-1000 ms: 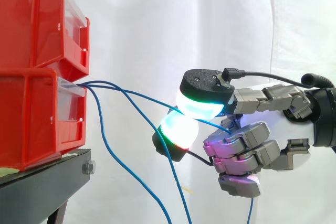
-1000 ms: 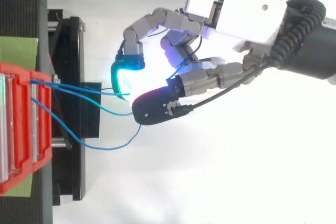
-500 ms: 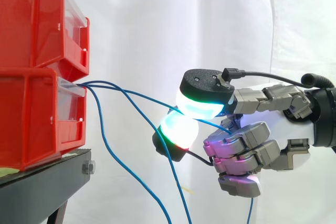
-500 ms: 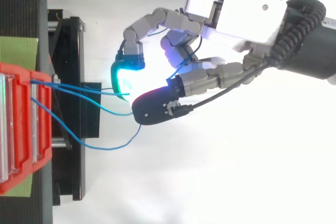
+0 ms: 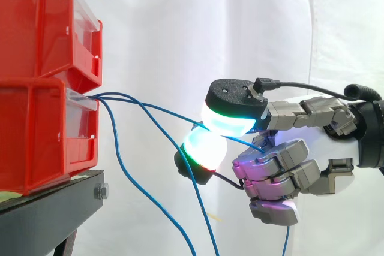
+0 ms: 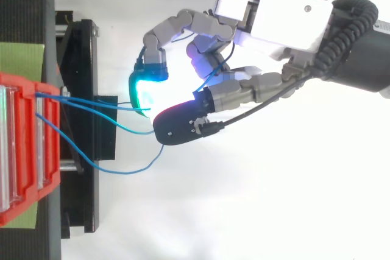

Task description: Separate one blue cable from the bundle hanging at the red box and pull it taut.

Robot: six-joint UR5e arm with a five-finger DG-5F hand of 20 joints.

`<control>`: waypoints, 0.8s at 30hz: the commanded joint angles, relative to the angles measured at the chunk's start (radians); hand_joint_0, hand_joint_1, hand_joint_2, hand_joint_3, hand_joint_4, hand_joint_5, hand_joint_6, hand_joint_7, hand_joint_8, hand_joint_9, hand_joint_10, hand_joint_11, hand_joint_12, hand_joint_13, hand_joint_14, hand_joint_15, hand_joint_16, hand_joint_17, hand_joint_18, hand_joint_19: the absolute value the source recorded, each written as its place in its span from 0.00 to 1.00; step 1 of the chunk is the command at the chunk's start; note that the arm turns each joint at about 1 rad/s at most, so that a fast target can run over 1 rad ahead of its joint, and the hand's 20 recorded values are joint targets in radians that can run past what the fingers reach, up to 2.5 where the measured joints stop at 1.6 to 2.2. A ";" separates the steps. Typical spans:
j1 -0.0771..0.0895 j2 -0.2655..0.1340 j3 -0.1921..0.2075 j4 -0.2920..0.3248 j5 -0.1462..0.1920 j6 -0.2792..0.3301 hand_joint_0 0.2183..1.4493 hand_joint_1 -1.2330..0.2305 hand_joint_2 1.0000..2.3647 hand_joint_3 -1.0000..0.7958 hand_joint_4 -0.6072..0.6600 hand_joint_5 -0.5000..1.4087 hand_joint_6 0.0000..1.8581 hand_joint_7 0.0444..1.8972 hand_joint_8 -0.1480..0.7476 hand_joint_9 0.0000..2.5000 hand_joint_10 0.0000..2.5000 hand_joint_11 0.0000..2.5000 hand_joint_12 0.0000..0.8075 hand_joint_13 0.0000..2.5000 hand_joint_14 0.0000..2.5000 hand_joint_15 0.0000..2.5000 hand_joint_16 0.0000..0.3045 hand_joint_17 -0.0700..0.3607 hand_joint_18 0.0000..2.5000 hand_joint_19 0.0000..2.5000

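Two red bins (image 5: pixel 42 136) are stacked on a black stand (image 5: pixel 54 214) at the left. Several thin blue cables come out at the front of the lower bin. One blue cable (image 5: pixel 162 108) runs almost straight, slanting slightly down to the right, into my hand (image 5: pixel 336 148). Two glowing fingertips (image 5: pixel 231 121) pinch it between them; the other fingers are curled below. This cable passes on through the hand and hangs down behind it. From above, the pinched cable (image 6: pixel 91 106) leads from the bin (image 6: pixel 24 150) to the hand (image 6: pixel 286 22).
Two other blue cables (image 5: pixel 117 160) droop from the same bin and hang down past the stand's edge, one crossing just under the pinching pads. A white curtain (image 5: pixel 180 28) closes off the back.
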 commanded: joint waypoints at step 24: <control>0.000 0.000 -0.002 0.000 0.001 0.000 0.39 0.35 0.01 0.54 0.39 0.18 0.52 0.62 0.54 0.34 0.81 0.40 0.48 0.35 0.71 0.42 0.16 0.42 0.46 0.55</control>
